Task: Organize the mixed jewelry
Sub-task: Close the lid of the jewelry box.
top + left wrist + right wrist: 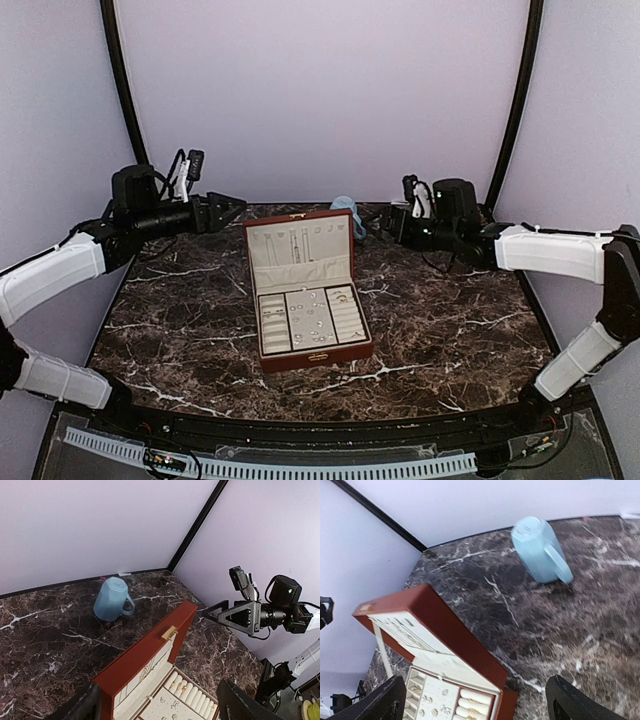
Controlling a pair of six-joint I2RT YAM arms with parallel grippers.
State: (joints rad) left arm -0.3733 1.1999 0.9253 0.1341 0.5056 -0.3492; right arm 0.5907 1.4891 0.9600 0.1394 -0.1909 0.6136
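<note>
Two claws released, empty | left claw [238,208] left of jewelry box [318,357] lid, right claw [384,222] right of it | silver jewelry [312,318] in box's tray compartments | blue mug [112,600] behind box on surface [450,330]

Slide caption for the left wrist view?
Open jewelry box holding rings, blue mug behind, right arm opposite.

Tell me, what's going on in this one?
Neither arm is handling anything at this moment. The left gripper and the right gripper both hover open and empty above the table, one on each side of the far end of the jewelry box. The box stands open in the middle of the table, with small pieces of jewelry lying in its cream compartments. A blue mug sits behind the box, untouched.
</note>
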